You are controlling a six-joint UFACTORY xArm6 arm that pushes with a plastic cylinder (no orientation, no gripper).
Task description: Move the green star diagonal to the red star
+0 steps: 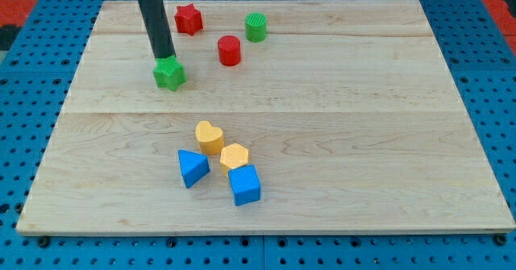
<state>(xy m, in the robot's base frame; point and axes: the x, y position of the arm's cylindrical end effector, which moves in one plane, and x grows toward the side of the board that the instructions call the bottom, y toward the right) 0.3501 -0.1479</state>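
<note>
The green star (169,74) lies on the wooden board (339,125) at the upper left. The red star (188,18) lies above it and slightly to the right, near the board's top edge, with a gap between them. My dark rod comes down from the view's top, and my tip (164,58) rests at the green star's top edge, touching it or very nearly.
A red cylinder (229,50) and a green cylinder (255,27) stand right of the stars. Lower in the middle sit a yellow heart (210,136), a yellow hexagon (235,155), a blue triangle (192,168) and a blue cube (244,184), close together.
</note>
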